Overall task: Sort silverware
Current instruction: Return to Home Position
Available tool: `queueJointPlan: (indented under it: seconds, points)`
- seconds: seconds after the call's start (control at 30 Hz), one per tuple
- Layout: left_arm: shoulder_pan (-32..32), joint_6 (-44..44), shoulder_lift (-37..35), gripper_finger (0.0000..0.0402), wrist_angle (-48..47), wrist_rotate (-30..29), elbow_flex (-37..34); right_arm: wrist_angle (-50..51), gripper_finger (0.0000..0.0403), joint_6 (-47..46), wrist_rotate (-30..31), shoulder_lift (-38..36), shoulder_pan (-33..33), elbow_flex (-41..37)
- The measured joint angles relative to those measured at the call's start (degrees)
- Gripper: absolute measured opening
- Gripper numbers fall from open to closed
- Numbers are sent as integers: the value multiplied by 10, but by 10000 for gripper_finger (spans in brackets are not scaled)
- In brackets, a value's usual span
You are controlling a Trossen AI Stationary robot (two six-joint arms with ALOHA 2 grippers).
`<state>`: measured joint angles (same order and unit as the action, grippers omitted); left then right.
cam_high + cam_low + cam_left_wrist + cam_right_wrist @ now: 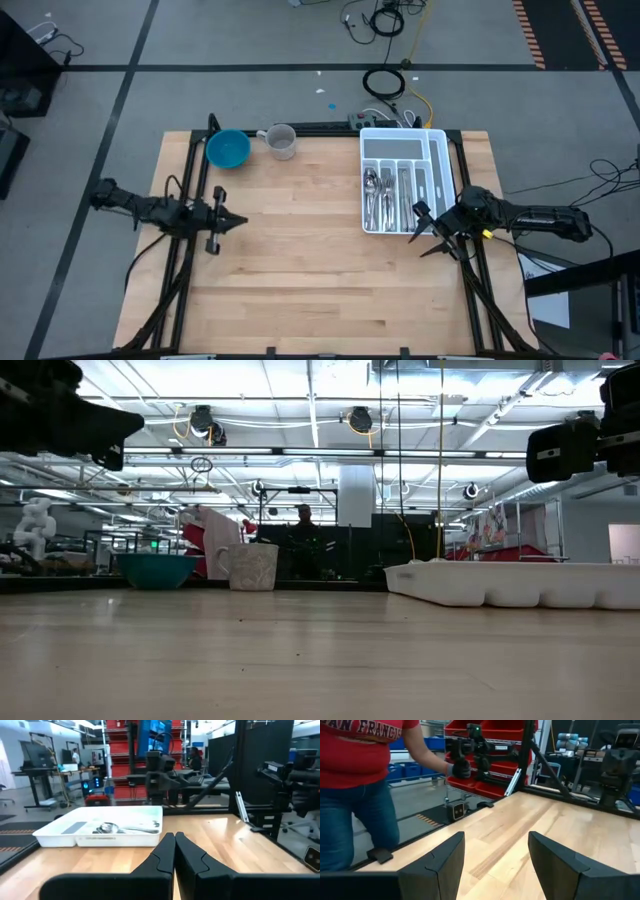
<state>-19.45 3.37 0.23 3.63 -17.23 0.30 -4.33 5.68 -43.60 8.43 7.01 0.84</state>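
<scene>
The silverware [385,196] lies in the narrow compartments of the white tray [432,160] at the table's far right. In the left wrist view it shows as spoons and forks [117,827] inside the tray [60,836]. My left gripper [238,222] hovers level over the table's left side, shut and holding nothing, pointing toward the right. My right gripper [424,228] hovers just off the tray's near right corner. It is open, with nothing between its fingers [495,850], and points toward the left.
A blue bowl [228,149] and a pale cup [282,141] stand at the far left of the table. Bare wood [310,270] lies between the two arms. In the right wrist view a person in a red shirt [360,755] stands beside the table, one hand [459,769] near another robot arm.
</scene>
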Motion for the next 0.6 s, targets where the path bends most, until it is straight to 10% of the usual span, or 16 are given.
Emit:
queueJointPlan:
  seconds: [0.3, 0.6]
  points:
    - [149, -46, 0, 7, -2, 202, 0, -17, 210, 130, 133, 0, 0, -1]
    - [253, -56, 0, 7, -14, 279, 0, 4, 210, 29, 246, 9, 6, 0]
